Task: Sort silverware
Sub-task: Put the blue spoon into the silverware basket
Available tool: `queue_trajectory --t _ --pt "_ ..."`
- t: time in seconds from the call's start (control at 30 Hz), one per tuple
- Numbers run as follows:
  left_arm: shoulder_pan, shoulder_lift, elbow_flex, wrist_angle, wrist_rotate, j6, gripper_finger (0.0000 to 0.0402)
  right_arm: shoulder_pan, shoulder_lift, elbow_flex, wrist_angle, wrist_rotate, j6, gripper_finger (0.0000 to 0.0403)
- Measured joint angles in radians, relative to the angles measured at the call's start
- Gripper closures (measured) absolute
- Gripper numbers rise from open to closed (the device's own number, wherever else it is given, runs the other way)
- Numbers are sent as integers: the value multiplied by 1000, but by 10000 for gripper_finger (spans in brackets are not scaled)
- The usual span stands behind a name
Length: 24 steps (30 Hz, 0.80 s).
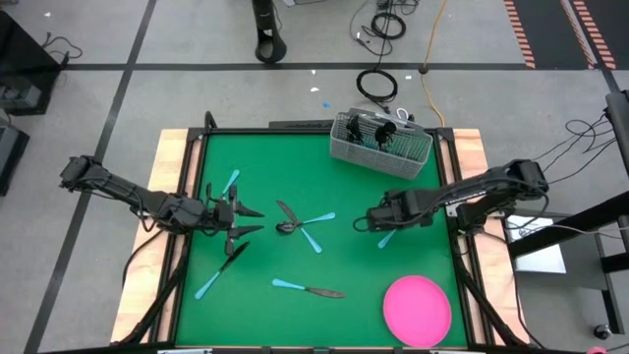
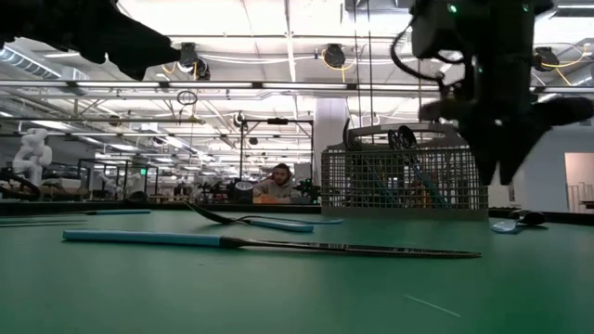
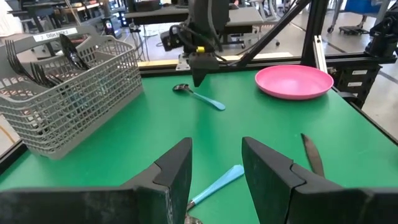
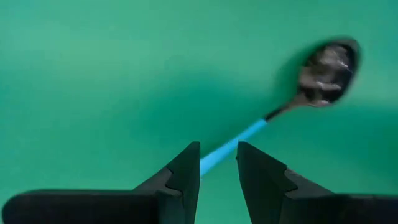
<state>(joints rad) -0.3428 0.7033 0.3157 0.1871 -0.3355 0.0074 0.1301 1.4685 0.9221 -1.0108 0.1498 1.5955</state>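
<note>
Hovering over the green table [image 1: 295,172], the right gripper [image 4: 217,163] had its two dark fingers parted with a narrow gap, nothing clamped, and the small spoon with the light blue handle and dark metallic bowl [image 4: 292,109] lay flat just ahead of them, its handle end running in between the fingertips. This looked like the reach-and-grasp step on that spoon: next it would call for a short drop straight down and a squeeze on the handle, then a carry to the grey wire-mesh caddy [image 1: 381,145] behind the gripper. The left gripper [image 3: 214,171] waited with fingers apart, empty, above another blue-handled piece [image 3: 217,182]. More silverware [image 1: 305,228] lay scattered between the two arms.
</note>
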Motion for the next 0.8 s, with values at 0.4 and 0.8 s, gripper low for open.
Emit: queue_trajectory --t 0.4,0.8 --pt "0 0 0 -55 0 8 259 9 -4 -125 70 15 231 305" --pt "0 0 0 -70 0 8 259 23 -4 -187 116 49 365 305"
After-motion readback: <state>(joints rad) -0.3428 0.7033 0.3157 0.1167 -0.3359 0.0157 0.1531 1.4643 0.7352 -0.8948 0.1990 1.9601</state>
